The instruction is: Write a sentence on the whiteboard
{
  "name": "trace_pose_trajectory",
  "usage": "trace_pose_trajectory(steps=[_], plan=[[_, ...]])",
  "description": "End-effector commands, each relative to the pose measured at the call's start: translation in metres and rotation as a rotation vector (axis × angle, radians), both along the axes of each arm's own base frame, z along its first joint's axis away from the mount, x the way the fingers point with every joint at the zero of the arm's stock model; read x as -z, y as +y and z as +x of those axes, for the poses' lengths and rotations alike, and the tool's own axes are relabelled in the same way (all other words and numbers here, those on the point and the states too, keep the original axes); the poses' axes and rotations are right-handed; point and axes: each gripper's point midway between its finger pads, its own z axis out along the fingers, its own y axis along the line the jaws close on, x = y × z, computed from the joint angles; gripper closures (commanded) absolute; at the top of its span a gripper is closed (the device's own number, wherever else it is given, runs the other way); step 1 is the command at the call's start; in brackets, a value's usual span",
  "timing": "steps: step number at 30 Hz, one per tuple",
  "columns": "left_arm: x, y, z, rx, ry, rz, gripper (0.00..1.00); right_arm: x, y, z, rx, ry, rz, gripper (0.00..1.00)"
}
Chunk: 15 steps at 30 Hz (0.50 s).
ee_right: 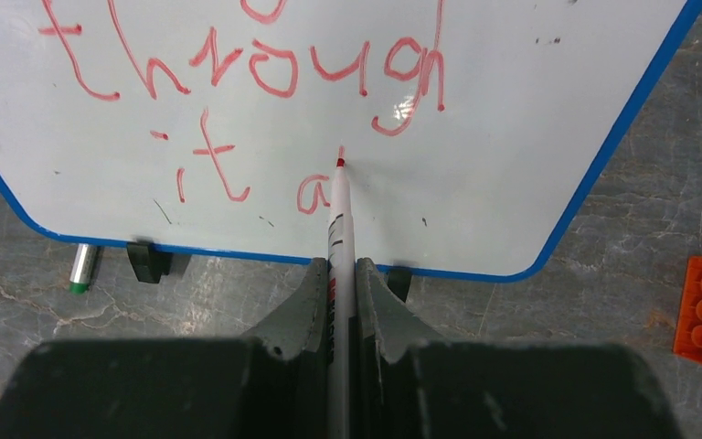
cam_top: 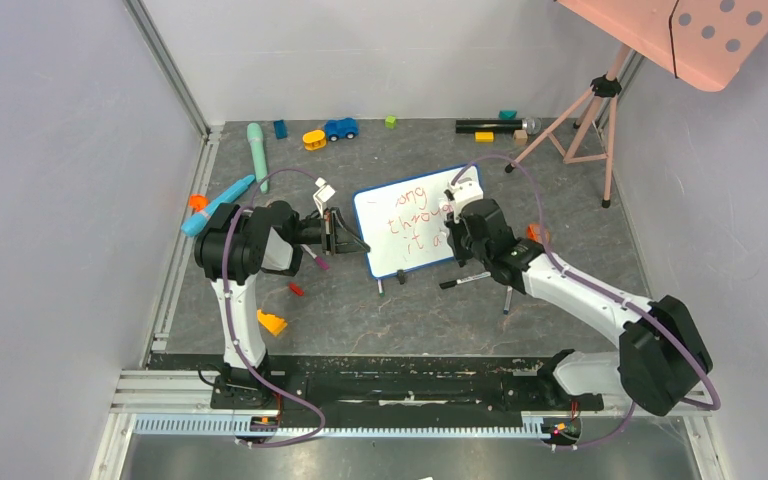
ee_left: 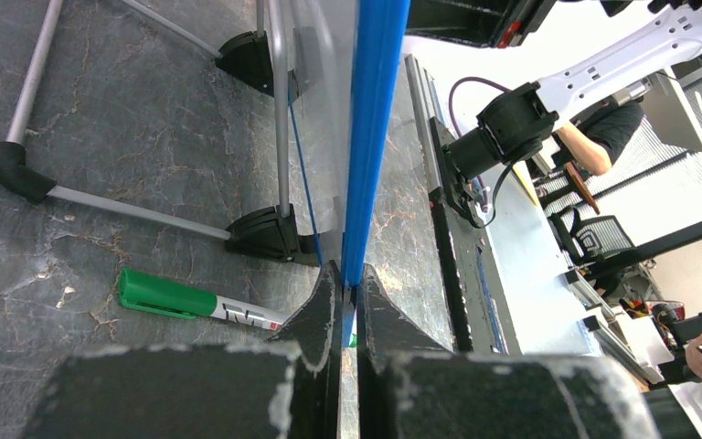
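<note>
On whiteboard (ee_right: 512, 119) | marker (ee_right: 338, 219) tip (red) touching | right pincer (ee_right: 339, 270) gripping it

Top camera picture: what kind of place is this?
Most likely a robot lab's test booth. Plain grey walls box in a stone-look table, toys like a blue car are scattered about, and the left wrist view shows an office chair beyond.

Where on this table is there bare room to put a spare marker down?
Bare tabletop lies in front of the whiteboard, between the orange wedge and the right arm. Crowded: the back edge, lined with toys, and around the left claw.
</note>
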Motion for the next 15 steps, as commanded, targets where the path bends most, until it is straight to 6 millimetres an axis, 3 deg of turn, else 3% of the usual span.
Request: trace_pose_trajectory(steps=[1, 8, 15], plan=[[-0.007, -0.003, -0.011, 0.073, -0.074, -0.006, 0.98, 0.013, -0.006, -0.010, 0.009, 0.019, 0.018, 1.00], [-0.007, -0.003, -0.011, 0.076, -0.074, -0.006, 0.98, 0.018, -0.008, -0.016, 0.007, 0.031, 0.020, 1.00], [-0.007, -0.003, -0.010, 0.076, -0.072, -0.006, 0.98, -0.011, -0.002, -0.007, 0.000, -0.018, 0.053, 1.00]])
